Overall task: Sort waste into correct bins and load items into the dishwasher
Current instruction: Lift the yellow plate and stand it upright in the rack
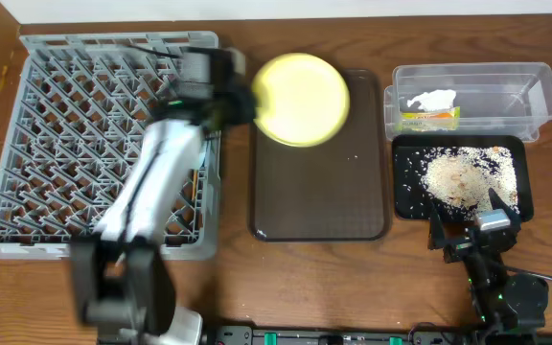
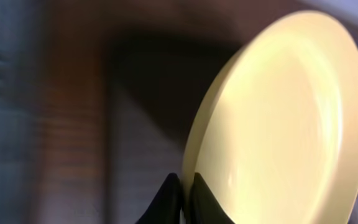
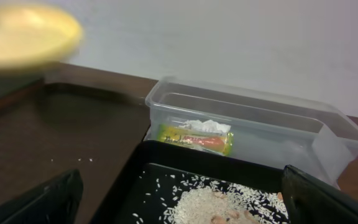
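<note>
My left gripper (image 1: 241, 100) is shut on the rim of the round yellow plate (image 1: 301, 99), which hangs tilted over the far end of the brown serving tray. In the left wrist view the dark fingertips (image 2: 173, 190) pinch the plate (image 2: 291, 124) at its edge. The clear tub (image 1: 472, 81) holds the white tissue (image 1: 432, 99) and the green-and-yellow wrapper (image 1: 429, 118). Rice scraps (image 1: 458, 177) lie in the black tray (image 1: 407, 206). My right gripper (image 1: 468, 225) stands open at that tray's near edge, with the rice (image 3: 216, 205) showing between its fingers.
The dark brown serving tray (image 1: 319, 192) lies in the middle with a few rice grains on it. The clear tub (image 3: 260, 118) and wrapper (image 3: 194, 138) sit just beyond the black tray (image 3: 185, 155). A wall rises behind the table.
</note>
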Controlling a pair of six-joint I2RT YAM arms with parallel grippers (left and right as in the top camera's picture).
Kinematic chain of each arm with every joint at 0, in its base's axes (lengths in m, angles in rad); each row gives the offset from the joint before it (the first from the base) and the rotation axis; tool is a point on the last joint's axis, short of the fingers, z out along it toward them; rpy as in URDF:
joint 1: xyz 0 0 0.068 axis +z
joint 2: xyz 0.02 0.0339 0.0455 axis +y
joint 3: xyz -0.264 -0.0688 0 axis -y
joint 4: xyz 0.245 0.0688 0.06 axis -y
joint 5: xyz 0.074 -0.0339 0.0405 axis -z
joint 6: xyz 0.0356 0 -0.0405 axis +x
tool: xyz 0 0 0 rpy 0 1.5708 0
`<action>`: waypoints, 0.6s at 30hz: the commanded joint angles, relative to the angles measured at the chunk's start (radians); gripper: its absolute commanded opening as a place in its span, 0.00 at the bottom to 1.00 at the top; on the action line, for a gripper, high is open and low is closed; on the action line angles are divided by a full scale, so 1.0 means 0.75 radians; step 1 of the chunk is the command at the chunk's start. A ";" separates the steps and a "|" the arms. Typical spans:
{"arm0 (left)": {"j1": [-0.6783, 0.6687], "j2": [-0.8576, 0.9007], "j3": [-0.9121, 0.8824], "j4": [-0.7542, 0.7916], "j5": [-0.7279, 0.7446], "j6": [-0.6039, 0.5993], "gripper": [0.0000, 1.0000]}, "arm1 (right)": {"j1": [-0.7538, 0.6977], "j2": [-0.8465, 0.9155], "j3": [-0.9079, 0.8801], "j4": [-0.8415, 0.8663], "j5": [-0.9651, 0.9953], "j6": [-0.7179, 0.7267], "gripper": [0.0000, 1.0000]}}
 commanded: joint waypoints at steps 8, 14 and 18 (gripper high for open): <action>0.582 -0.287 0.015 -0.215 -0.558 0.228 0.07 | -0.016 -0.002 -0.002 -0.006 0.003 0.011 0.99; 0.613 -0.282 0.015 -0.162 -0.871 0.279 0.07 | -0.016 -0.002 -0.002 -0.006 0.003 0.011 0.99; 0.640 -0.280 0.015 -0.134 -0.957 0.325 0.07 | -0.016 -0.002 -0.002 -0.006 0.003 0.011 0.99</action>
